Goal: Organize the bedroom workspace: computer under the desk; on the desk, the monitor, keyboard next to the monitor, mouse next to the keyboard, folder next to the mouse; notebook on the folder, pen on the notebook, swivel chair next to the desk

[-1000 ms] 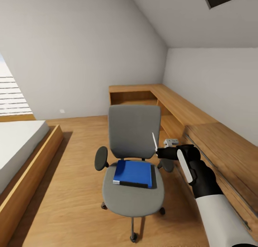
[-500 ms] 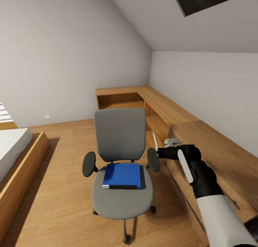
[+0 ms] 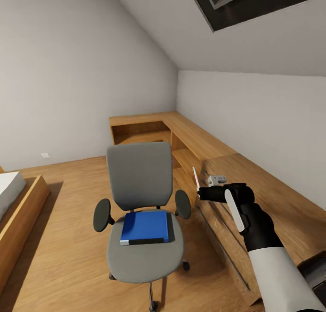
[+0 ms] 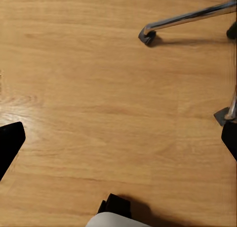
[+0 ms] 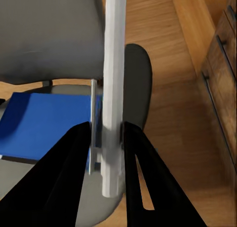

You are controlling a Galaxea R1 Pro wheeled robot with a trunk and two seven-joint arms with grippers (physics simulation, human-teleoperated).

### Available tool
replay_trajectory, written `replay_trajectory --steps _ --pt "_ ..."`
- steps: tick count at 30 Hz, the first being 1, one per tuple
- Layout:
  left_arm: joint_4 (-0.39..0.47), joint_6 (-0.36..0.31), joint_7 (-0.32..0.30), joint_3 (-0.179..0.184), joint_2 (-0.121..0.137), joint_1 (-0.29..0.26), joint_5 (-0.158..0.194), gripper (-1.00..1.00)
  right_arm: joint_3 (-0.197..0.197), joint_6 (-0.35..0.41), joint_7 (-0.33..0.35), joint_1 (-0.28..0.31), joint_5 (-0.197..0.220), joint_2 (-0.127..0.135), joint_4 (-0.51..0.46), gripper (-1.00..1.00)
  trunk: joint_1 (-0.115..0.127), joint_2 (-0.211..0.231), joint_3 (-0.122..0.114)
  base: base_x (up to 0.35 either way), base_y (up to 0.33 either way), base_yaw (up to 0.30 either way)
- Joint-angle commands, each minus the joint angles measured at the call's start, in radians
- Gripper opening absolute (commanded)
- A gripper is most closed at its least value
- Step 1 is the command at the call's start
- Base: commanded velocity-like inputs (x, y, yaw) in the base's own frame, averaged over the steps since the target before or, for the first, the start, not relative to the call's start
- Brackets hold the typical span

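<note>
Head view: the thin white stick-like pen [image 3: 195,178] is seen clamped upright in the black right gripper [image 3: 201,193], while the flat bright blue folder [image 3: 146,227] lies unmoved on the grey upholstered swivel chair [image 3: 140,199], so desk stacking is judged undone.

The swivel chair [image 3: 142,203] has matt grey cloth upholstery, matt black plastic armrests and glossy chrome legs. The floor [image 4: 98,98] is smooth, faintly glossy wood; the pen [image 5: 112,89] looks matt white plastic.

Swivel chair [image 3: 142,212] on wooden floor [image 3: 68,239]
</note>
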State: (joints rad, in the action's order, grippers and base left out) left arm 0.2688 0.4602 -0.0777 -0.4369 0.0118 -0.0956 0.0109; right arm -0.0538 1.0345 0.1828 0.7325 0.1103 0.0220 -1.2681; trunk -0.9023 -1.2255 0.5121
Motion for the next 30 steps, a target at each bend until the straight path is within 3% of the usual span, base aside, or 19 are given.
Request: replay_trajectory --steps 1,6,8,30 --pt "-0.014 0.038 -0.007 -0.007 0.000 -0.001 0.001 1.00 -0.002 0.004 -0.008 0.001 0.009 0.001 0.000 -1.00 0.004 0.007 -0.004 0.000 0.000 -0.169" --pt "-0.129 0.270 -0.005 -0.007 0.003 -0.001 0.003 1.00 -0.001 0.004 -0.008 0.000 0.008 0.001 0.001 -1.00 0.023 0.042 -0.026 0.000 0.000 -0.169" --pt "-0.149 0.323 -0.006 -0.006 0.000 -0.001 0.003 1.00 -0.001 0.004 -0.008 -0.004 0.008 0.001 0.001 -1.00 0.031 0.056 -0.034 0.000 0.000 -0.168" --pt "-0.163 0.345 -0.005 -0.008 -0.003 -0.001 0.003 1.00 -0.003 0.007 -0.011 -0.005 0.009 -0.005 0.016 -1.00 0.115 0.210 -0.125 0.000 0.000 -0.195"
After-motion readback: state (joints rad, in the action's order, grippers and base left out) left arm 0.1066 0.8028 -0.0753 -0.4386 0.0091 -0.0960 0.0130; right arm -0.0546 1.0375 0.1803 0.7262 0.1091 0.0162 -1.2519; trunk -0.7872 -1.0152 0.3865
